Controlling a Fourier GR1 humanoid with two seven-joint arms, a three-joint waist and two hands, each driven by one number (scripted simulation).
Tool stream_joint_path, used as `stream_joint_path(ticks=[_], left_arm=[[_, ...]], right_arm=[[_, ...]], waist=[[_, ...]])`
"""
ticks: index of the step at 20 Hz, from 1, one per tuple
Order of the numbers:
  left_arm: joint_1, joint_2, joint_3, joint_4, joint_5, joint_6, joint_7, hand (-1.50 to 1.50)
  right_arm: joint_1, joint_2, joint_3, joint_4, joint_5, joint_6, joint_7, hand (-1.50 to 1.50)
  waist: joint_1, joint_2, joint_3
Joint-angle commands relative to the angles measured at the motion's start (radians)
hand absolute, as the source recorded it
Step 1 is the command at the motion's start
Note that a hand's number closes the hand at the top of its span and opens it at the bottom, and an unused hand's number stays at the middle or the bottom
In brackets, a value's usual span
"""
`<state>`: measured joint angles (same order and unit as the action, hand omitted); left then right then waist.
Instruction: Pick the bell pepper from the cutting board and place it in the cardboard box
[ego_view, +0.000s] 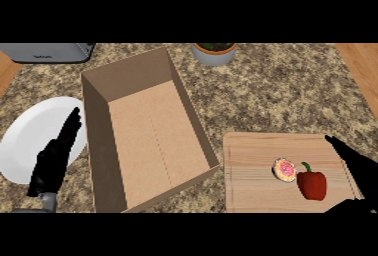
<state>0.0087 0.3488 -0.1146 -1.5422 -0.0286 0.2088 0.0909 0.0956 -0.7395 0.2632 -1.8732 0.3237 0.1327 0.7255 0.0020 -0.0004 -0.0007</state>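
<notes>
The black right hand, fingers straight and spread, hovers just right of the red bell pepper lying on the light wooden cutting board, beside the open brown cardboard box.

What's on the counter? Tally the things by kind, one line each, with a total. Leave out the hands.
Food: 2, pepper and sushi roll
Box: 1
Board: 1
Plate: 1
Potted plant: 1
Toaster: 1
Total: 7
</notes>
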Motion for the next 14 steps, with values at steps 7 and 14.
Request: stream_joint_path(ticks=[7, 14], left_arm=[[-0.034, -0.025, 0.094, 0.058, 0.000, -0.072, -0.045, 0.00], [-0.089, -0.056, 0.095, 0.018, -0.061, -0.075, 0.063, 0.00]], right_arm=[[-0.002, 0.109, -0.039, 0.016, 0.104, 0.129, 0.063, -1.50], [0.002, 0.195, -0.067, 0.111, 0.199, 0.118, -0.057, -1.50]], waist=[[-0.004, 0.000, 0.000], [-0.003, 0.000, 0.001]])
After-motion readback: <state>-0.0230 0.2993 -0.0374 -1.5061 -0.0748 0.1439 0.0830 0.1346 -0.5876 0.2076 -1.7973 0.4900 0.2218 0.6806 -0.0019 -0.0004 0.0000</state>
